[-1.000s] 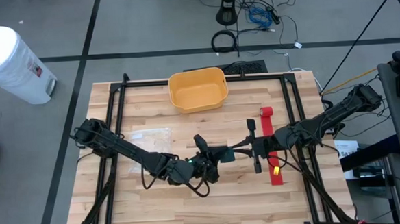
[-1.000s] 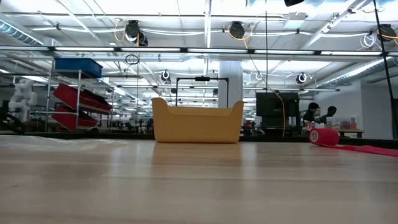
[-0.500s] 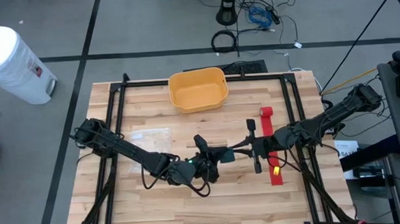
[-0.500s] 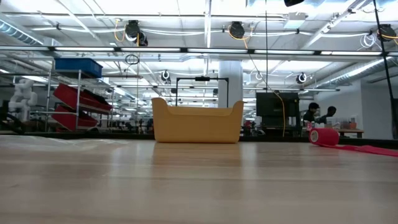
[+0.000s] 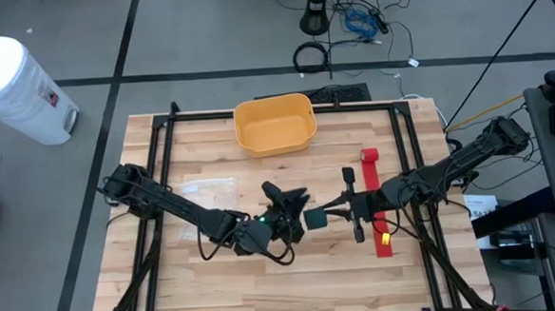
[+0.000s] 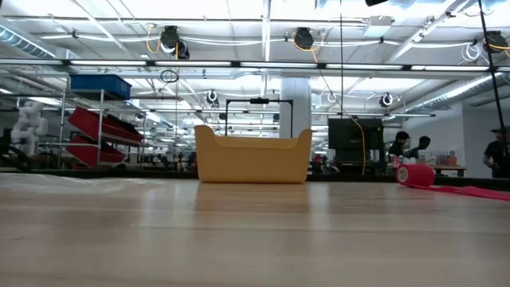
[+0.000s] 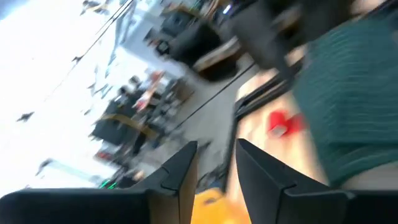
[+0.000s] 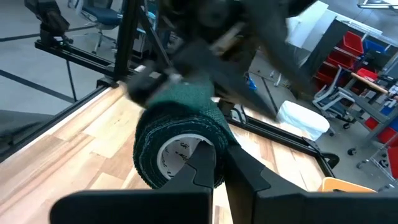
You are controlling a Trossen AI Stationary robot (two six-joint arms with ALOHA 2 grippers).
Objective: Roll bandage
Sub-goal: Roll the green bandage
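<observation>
A dark green bandage roll (image 5: 314, 218) (image 8: 180, 146) hangs above the middle of the table, with my right gripper (image 5: 330, 211) (image 8: 219, 167) shut on it. My left gripper (image 5: 284, 193) (image 7: 217, 168) stands open just left of the roll, which shows beside its fingers (image 7: 348, 112) and not between them. A red bandage (image 5: 369, 156) (image 6: 414, 174) lies at the right. Its rolled end is toward the far edge, and a flat strip (image 5: 384, 243) runs toward the near edge. My right gripper holds the green roll at its open end, by the wall beside the cardboard core (image 8: 186, 158). One finger (image 8: 202, 168) seems to lie over the core's opening and the other outside. The fingers come level from the table's right. The roll is lifted clear.
A yellow bin (image 5: 274, 123) (image 6: 253, 155) stands at the far middle. A clear plastic wrapper (image 5: 208, 190) lies left of centre. Black frame rails (image 5: 159, 171) run along the table's sides. People show in the room beyond (image 6: 498, 155).
My left gripper has opened and let go of the green roll, turning at the wrist while moving slightly away. The roll stays in my right gripper, clear of the table.
</observation>
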